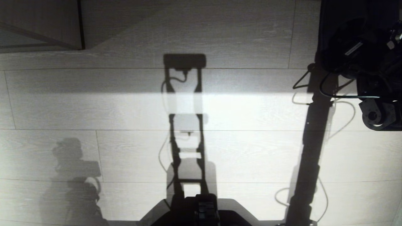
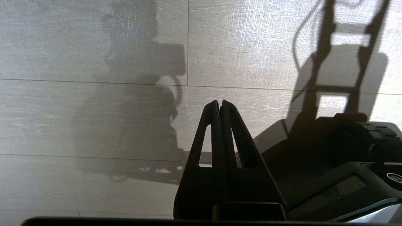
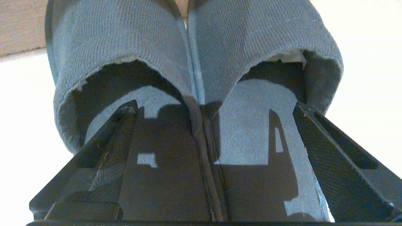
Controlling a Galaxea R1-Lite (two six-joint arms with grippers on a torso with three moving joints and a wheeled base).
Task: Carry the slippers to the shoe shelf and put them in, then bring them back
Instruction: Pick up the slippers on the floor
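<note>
Two slippers [image 3: 191, 53] lay side by side, touching along their inner edges, directly in front of your right gripper [image 3: 213, 106]; their open heel ends faced the wrist camera and their closed toes pointed away. You had the right jaws spread wide, one finger over the insole of each slipper, with the pair's joined inner rims running between them; whether the fingers [image 3: 317, 131] touched the fabric could not be told, and no grip on the pair was evident. The slippers rested on a brightly lit pale surface, with a strip of wood-toned board visible past one toe. In the head view your right arm [image 1: 370, 66] sat at the far right edge, the gripper itself outside that picture; the slippers did not show there. Your left gripper [image 2: 220, 105] hung parked over the pale plank floor [image 1: 245, 150] beside the base [image 2: 329, 163], its jaws pressed together on nothing. Shadows of the robot's frame and arms fell across the planks; a pale wood panel [image 1: 40, 25] occupied the upper left corner of the head view.
</note>
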